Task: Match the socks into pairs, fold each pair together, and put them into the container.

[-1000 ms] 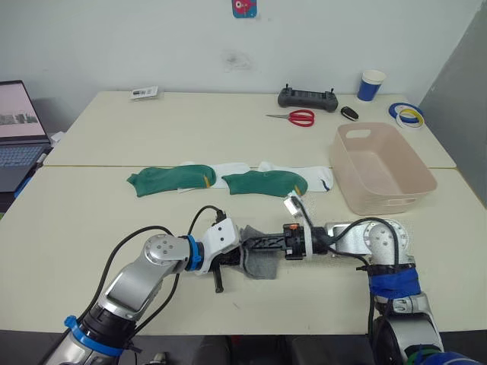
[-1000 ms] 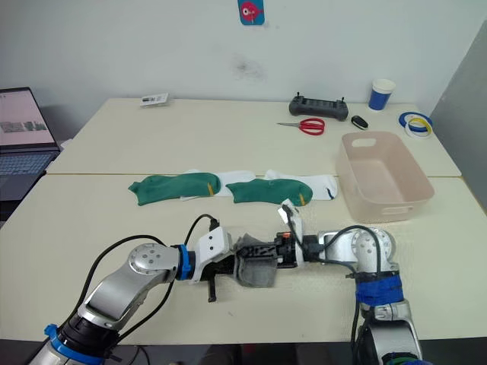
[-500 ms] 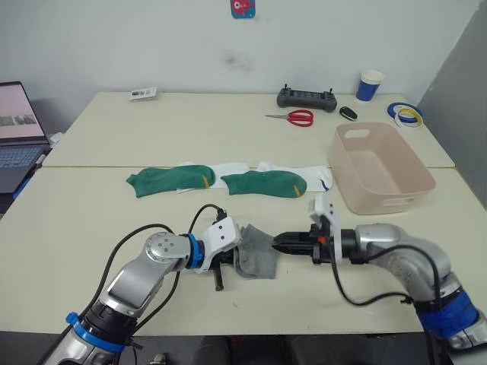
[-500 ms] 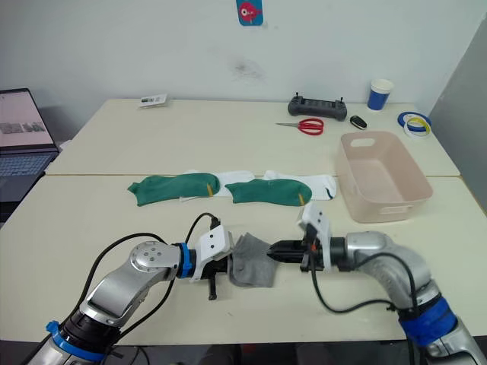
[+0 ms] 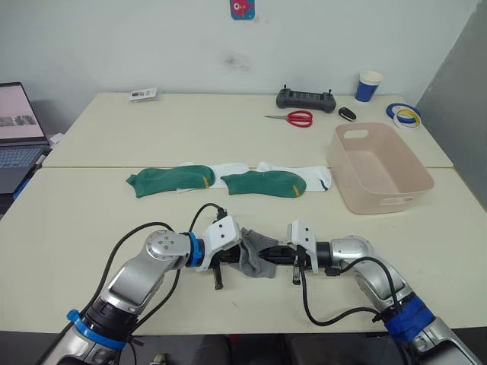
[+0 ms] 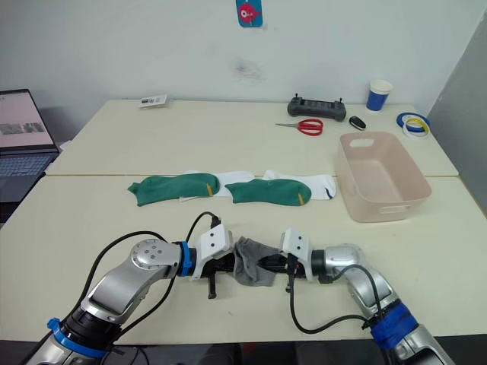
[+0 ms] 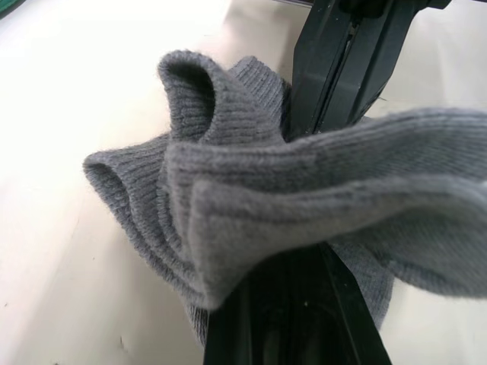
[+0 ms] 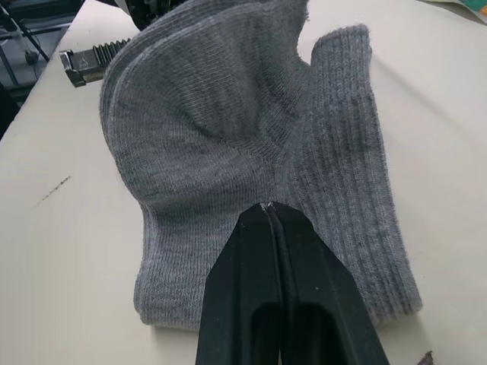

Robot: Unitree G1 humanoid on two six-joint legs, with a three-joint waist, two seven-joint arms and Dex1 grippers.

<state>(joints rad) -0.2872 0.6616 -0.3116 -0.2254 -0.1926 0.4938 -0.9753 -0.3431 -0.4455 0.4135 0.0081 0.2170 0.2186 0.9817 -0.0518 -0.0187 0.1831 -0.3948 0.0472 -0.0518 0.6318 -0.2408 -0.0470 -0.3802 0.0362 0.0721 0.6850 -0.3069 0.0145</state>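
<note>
Two grey socks (image 5: pixel 257 254) lie bunched near the tabletop (image 5: pixel 91 220) front edge, between my grippers. Risk, as I judge it: L gripper (image 5: pixel 232 255) has the fabric draped over it, so pulling apart could undo the fold or drag the pair off-edge. R gripper (image 8: pixel 266 209): jaws closed tip-to-tip, holding nothing, tips just at the sock. L jaws' state: shut on the sock. Both forearms lie low, pointing inward at each other. Green (image 5: pixel 262 183) & white socks (image 5: pixel 319 176) wait mid-table; container (image 5: pixel 411 179) well apart, right, with no socks in it.

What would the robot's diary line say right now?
left hand: shut on grey socks | right hand: shut, touching them | container: empty
</note>
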